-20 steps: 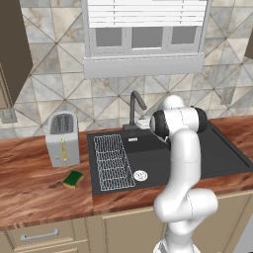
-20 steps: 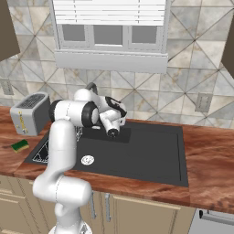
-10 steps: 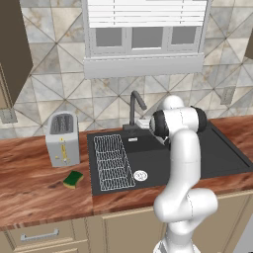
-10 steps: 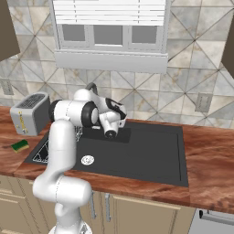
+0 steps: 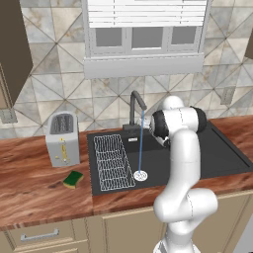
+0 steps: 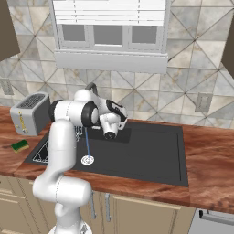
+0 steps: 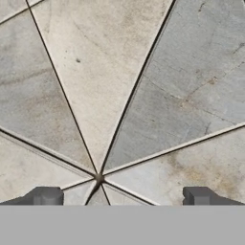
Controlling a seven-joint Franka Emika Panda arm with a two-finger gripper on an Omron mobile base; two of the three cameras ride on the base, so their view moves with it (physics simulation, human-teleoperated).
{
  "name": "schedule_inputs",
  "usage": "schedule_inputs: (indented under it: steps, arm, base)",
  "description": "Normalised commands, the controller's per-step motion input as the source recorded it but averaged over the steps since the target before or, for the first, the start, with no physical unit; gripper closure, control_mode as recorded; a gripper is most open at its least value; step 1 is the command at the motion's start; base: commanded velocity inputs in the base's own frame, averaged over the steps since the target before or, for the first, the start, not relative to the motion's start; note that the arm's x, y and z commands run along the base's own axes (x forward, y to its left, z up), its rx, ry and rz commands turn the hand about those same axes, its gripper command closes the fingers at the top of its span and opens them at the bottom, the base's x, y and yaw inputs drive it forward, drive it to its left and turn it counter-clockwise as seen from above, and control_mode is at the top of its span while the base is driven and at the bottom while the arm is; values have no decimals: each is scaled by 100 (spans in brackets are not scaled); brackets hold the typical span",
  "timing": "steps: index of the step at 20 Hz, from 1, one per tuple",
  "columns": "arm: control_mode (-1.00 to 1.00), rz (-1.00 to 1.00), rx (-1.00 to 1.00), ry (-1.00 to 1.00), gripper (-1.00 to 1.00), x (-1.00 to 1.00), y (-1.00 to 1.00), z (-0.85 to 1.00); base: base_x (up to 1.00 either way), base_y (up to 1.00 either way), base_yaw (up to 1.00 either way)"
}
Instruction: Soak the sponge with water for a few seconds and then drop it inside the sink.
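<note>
Free room: the right part of the sink (image 5: 222,158) basin is left bare. Obstacles: the left part is taken by a white wire rack (image 5: 112,162); the dark faucet (image 5: 136,105) stands at the back rim, the water (image 5: 141,143) falling straight to the drain. The sponge (image 5: 73,179) lies on the counter (image 5: 34,192), open from above, a toaster (image 5: 63,138) standing just behind. The tiled wall (image 7: 119,95) is faced closely by the spread gripper (image 7: 122,196).

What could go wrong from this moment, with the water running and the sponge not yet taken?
1. The sponge lies on the counter beside the toaster, far from the open pincer, which faces the wall tiles; a wide swing might clip the faucet.
2. The water falls onto the drain; a poorly aimed sponge may stay dry.
</note>
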Motion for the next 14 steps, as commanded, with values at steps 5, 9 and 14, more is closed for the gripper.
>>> schedule_inputs:
  steps: [5, 9, 14]
  arm:
    - [-100, -4, 13, 0, -100, 0, -74, -24]
    - [-100, -2, 10, 0, -100, 0, -62, -6]
    - [-100, 0, 7, -1, -100, -5, -9, 5]
  base:
    - [0, 0, 0]
    - [0, 0, 0]
    - [0, 0, 0]
